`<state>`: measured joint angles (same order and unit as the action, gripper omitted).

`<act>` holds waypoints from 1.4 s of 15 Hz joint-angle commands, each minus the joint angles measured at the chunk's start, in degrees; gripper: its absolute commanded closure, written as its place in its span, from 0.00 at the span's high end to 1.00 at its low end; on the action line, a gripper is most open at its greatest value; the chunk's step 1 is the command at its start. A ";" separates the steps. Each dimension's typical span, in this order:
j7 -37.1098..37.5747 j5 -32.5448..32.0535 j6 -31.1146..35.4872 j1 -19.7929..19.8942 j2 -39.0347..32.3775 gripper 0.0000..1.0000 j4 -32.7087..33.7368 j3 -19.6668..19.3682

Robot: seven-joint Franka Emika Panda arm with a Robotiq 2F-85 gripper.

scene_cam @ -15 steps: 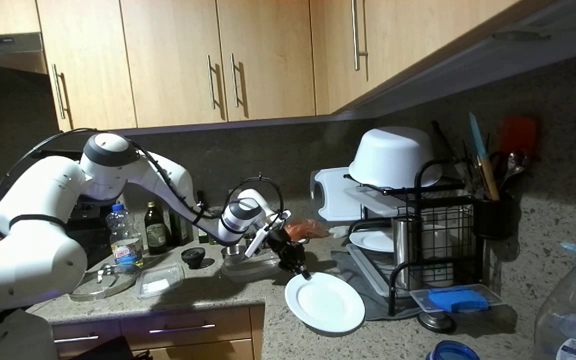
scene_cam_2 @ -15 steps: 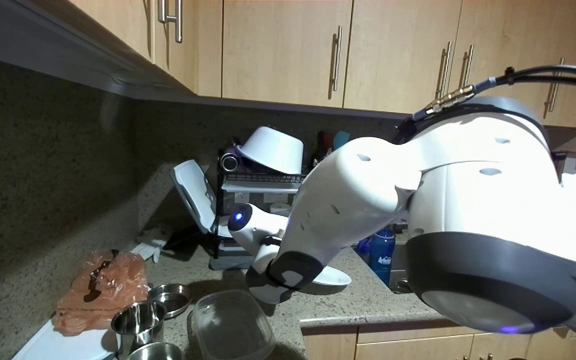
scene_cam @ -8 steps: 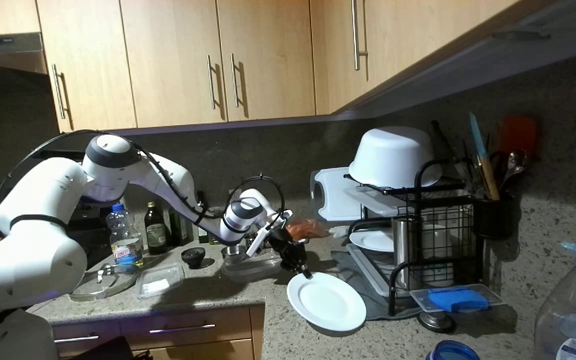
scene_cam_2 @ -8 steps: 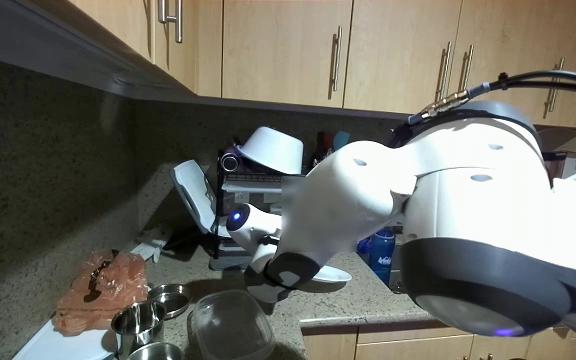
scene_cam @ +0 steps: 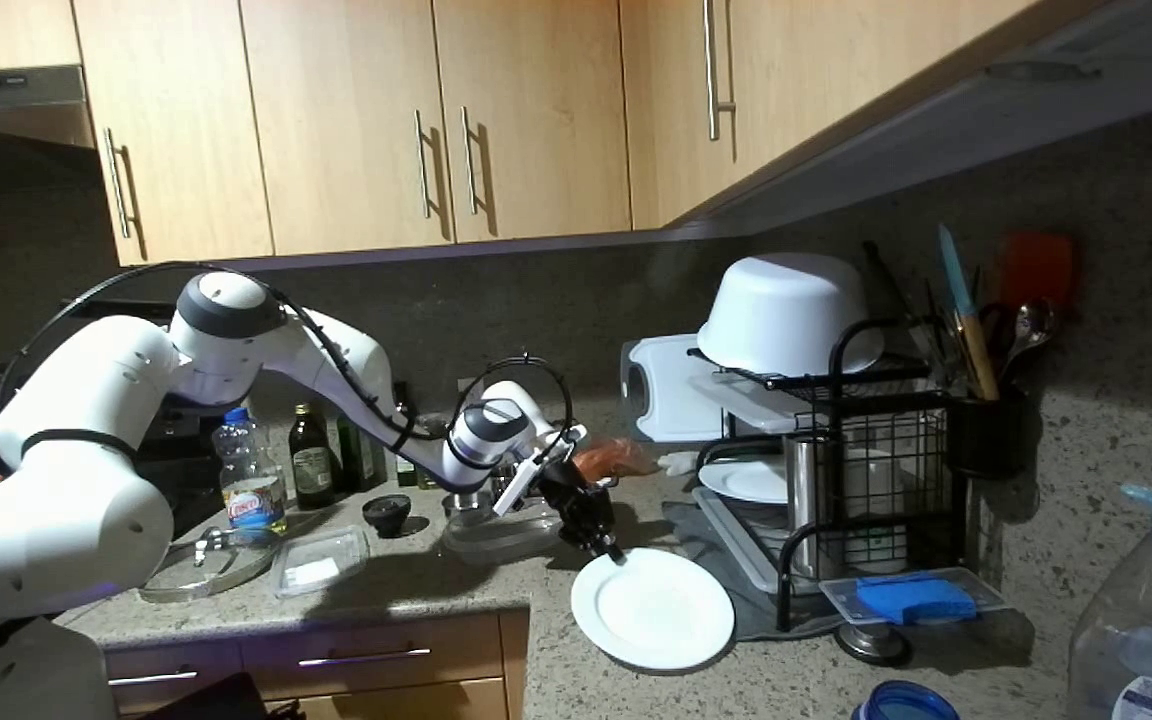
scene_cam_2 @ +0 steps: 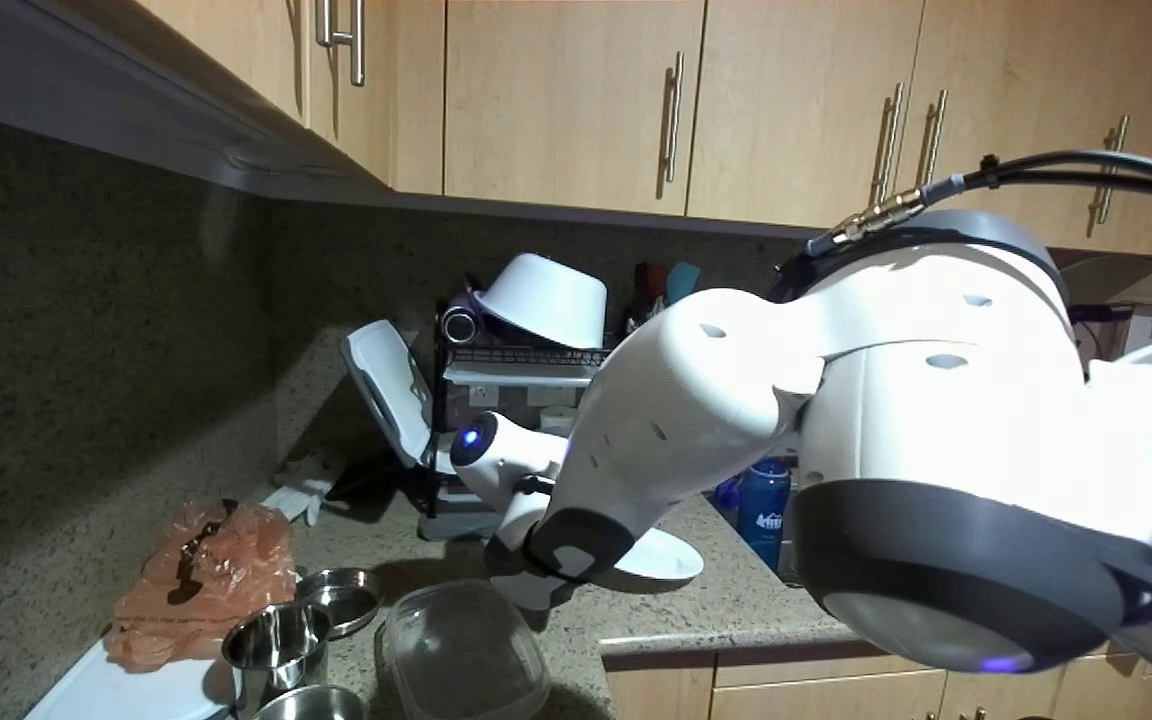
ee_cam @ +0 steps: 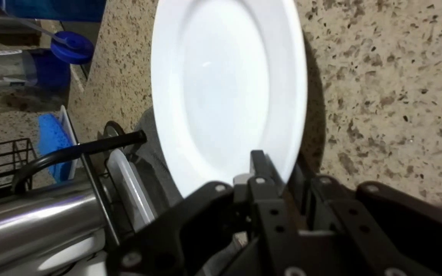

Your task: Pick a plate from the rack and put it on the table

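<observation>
The white plate (scene_cam: 653, 610) is off the rack, low over the speckled countertop (scene_cam: 586, 690) and tilted, with a shadow beside its rim. It also shows in the wrist view (ee_cam: 226, 76) and partly behind the arm in an exterior view (scene_cam_2: 663, 556). My gripper (scene_cam: 614, 552) is at the plate's far edge. In the wrist view my gripper (ee_cam: 280, 156) has its fingers parted, with a gap wider than the plate; the rim lies between them, one finger above and one below. Whether the plate touches the counter is unclear. The black rack (scene_cam: 891, 402) stands beside it.
A second plate (scene_cam: 746, 482) lies in the rack. A white bowl (scene_cam: 786, 312) sits on top. A blue sponge (scene_cam: 916, 598) and a metal cylinder (ee_cam: 44, 218) are at the rack's near side. A clear container (scene_cam_2: 466, 645) and an orange bag (scene_cam_2: 206, 580) stand behind my arm.
The plate first stayed about where it was with my gripper. Since then it has tipped and sits a little lower, showing more of its face. The arm has moved only slightly.
</observation>
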<state>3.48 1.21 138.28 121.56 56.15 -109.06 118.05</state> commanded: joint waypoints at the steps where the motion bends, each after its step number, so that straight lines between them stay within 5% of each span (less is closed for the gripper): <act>1: -2.56 1.47 -2.25 1.29 1.25 0.18 2.47 0.24; 13: -2.93 1.65 -3.68 2.00 2.50 0.35 4.69 0.53; 21: -3.87 1.83 -4.51 3.04 3.20 0.34 6.04 1.12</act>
<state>2.22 1.45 135.96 123.48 58.44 -105.33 119.15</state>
